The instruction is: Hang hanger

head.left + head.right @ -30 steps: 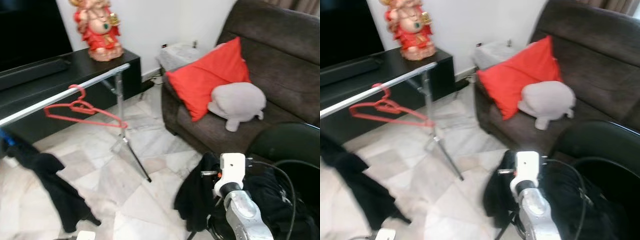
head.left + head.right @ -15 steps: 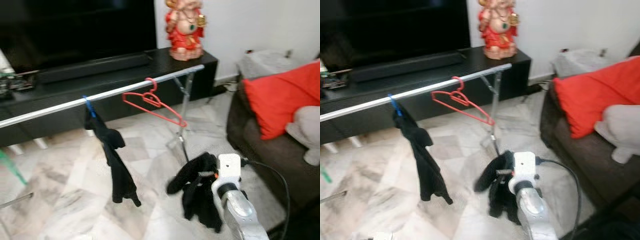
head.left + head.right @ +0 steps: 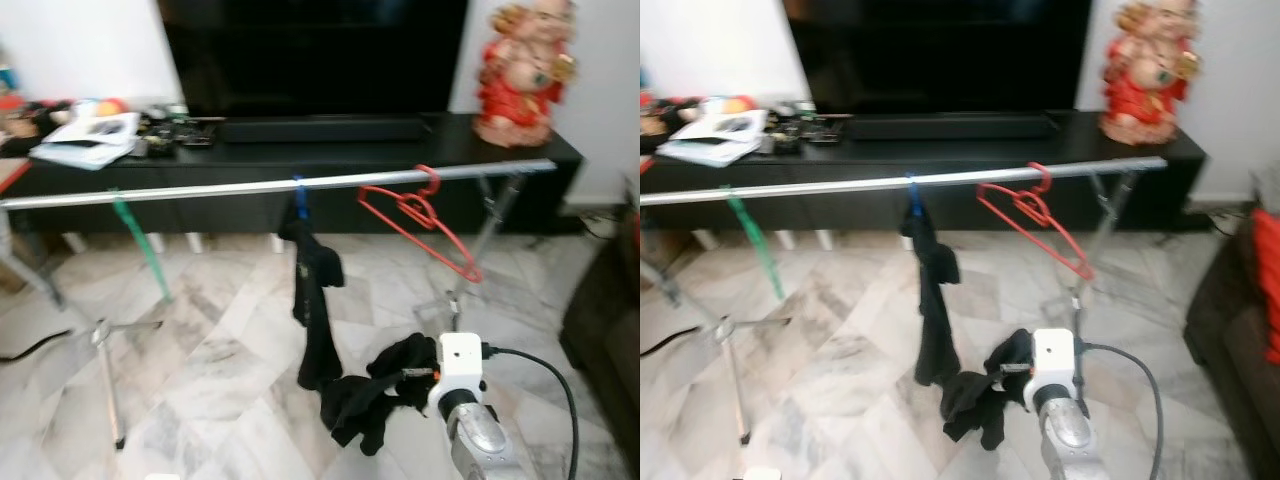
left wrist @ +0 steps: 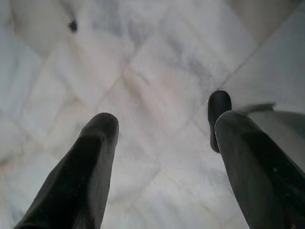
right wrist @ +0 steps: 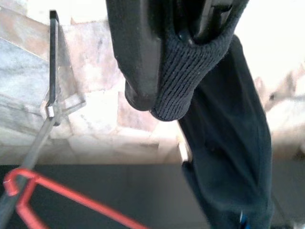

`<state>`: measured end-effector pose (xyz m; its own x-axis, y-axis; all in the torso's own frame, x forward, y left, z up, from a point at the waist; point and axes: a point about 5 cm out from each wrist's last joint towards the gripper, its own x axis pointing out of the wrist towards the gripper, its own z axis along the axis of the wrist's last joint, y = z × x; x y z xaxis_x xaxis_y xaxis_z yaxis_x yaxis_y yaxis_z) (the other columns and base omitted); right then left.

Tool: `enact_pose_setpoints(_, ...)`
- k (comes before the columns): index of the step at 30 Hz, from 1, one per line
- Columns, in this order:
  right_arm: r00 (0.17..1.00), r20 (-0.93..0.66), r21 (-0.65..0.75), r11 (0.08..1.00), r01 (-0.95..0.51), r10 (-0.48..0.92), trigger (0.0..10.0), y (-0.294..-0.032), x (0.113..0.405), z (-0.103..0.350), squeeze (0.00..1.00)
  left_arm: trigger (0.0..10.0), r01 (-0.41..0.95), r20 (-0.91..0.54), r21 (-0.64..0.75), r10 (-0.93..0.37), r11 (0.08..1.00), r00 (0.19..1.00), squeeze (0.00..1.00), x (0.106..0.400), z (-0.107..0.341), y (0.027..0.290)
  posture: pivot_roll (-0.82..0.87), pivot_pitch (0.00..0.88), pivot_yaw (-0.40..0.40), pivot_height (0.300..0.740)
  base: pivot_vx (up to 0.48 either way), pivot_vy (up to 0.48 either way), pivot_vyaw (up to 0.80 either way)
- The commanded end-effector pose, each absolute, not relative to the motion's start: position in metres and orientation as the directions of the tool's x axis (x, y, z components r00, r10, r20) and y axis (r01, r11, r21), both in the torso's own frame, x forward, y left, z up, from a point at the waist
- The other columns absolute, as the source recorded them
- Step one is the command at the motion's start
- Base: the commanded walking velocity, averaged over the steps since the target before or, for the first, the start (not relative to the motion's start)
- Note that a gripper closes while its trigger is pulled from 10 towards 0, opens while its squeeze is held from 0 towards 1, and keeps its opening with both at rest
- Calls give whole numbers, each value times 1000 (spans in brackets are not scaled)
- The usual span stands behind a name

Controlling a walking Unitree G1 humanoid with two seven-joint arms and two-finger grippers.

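Note:
A silver rail (image 3: 250,187) spans the view at mid height. On it hang a red hanger (image 3: 420,215), a blue hanger carrying a black garment (image 3: 315,290), and a green hanger (image 3: 140,245). My right gripper (image 3: 415,375) is low, in front of the rail and below the red hanger, past its white wrist (image 3: 462,362). It is shut on a bundled black knit garment (image 5: 224,124), whose cloth wraps over the fingers (image 5: 140,57). My left gripper (image 4: 167,138) hangs open over the marble floor with nothing between its fingers.
Behind the rail stands a black TV cabinet (image 3: 300,150) with a red statue (image 3: 525,75) and papers (image 3: 90,135). Rack legs stand at the left (image 3: 105,370) and right (image 3: 485,235). A dark sofa edge (image 3: 610,320) is at the far right.
The camera has swung left, so the rail now crosses the whole view and the sofa has slid off to the right. My right gripper still holds the black garment.

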<state>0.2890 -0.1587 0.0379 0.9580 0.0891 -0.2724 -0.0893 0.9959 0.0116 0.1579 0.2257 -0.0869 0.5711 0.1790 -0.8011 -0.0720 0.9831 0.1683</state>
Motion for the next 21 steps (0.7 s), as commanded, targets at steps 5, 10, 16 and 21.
enact_pose_setpoints(5, 959, -261, 41, 994, -104, 112, 10000, -150, 289, 34, 0, 10000, -158, -771, 190, 247, 969, 587, 0, 157, -83, 240, -76, 0, 52, 740, 0, 0, 0)
enact_pose_setpoints(10, 949, -293, 52, 993, -110, 121, 10000, -147, 286, 23, 0, 10000, -235, -660, 209, 314, 949, 682, 0, 176, -66, 256, -69, 0, 62, 740, 0, 0, 0)
enact_pose_setpoints(16, 940, -321, 54, 993, -104, 116, 10000, -148, 283, 14, 0, 10000, -294, -487, 185, 348, 938, 801, 0, 205, -39, 265, -64, 0, 64, 740, 0, 0, 0)
enact_pose_setpoints(21, 926, -366, 40, 996, -79, 88, 10000, -154, 276, 2, 0, 10000, -265, -308, 131, 293, 955, 905, 0, 227, -14, 251, -65, 0, 69, 740, 0, 0, 0)
